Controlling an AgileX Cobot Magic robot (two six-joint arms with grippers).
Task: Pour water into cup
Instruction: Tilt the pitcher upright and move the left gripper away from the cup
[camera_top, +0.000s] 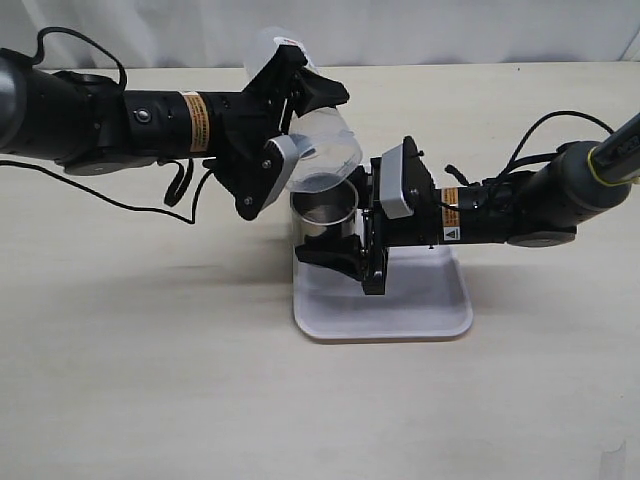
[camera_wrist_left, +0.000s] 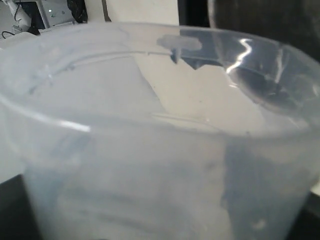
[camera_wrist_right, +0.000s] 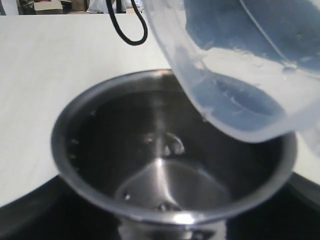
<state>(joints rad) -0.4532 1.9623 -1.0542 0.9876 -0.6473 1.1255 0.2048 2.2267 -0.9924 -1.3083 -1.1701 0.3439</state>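
Left gripper (camera_top: 292, 122) clamped on the tilted translucent plastic beaker (camera_top: 328, 148), lip above the short shiny steel cup (camera_top: 322, 210). Right gripper (camera_top: 352, 232) grasps the cup on the white tray (camera_top: 440, 320). Water (camera_wrist_right: 167, 177) seemingly inside. I'd tilt slowly, lip centred.

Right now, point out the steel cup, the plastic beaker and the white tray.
steel cup (camera_wrist_right: 95, 150), right wrist view, inner wall.
plastic beaker (camera_top: 330, 148), exterior view, tilted side wall.
white tray (camera_top: 420, 302), exterior view, bare floor.
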